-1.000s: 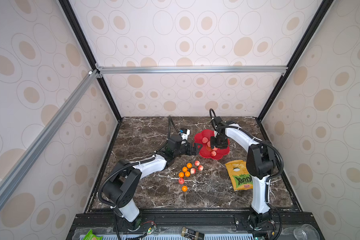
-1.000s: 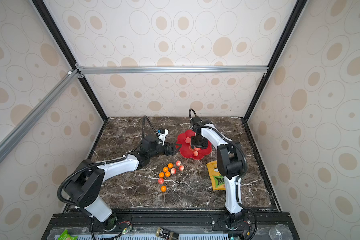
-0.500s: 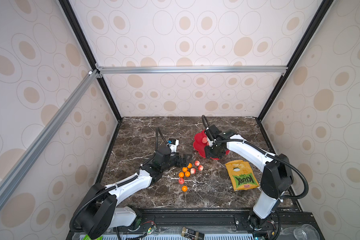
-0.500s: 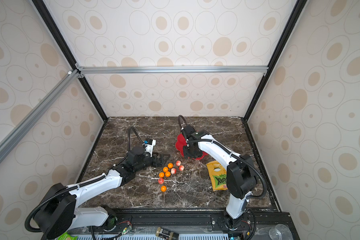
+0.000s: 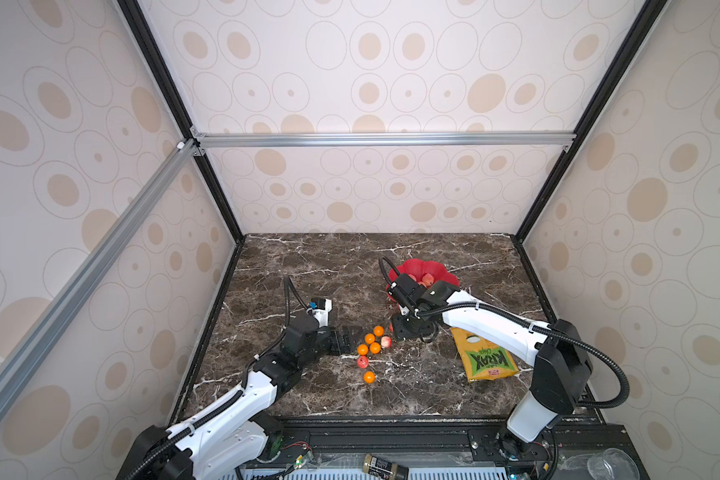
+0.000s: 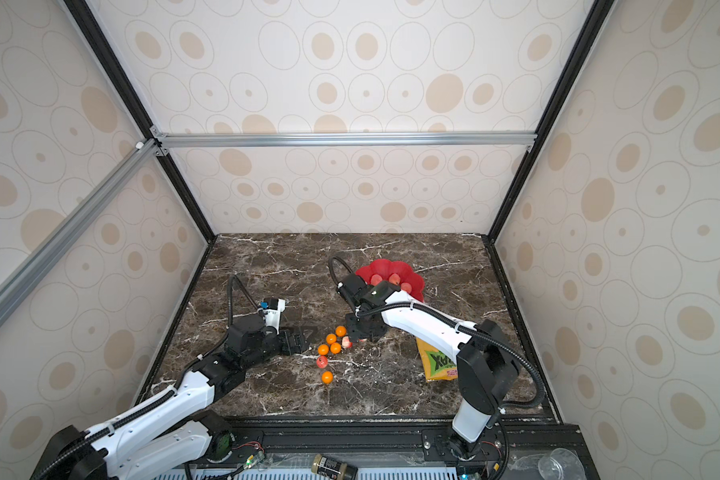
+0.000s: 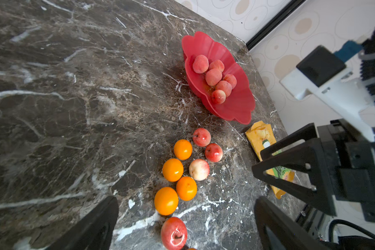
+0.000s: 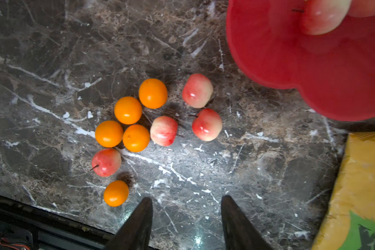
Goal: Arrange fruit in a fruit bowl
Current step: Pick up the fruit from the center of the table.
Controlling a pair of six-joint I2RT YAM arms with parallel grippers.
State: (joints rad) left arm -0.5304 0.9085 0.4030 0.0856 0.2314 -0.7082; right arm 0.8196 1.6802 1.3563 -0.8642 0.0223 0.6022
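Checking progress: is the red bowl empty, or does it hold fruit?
Partly filled. Six pink fruits lie clustered inside the red bowl; nine loose fruits sit on the marble beside it.

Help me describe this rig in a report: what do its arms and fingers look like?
Both the left arm and right arm have glossy white links with chunky black joints. A black ribbed cable loops along each. The fingers are matte black, tapering to blunt tips.
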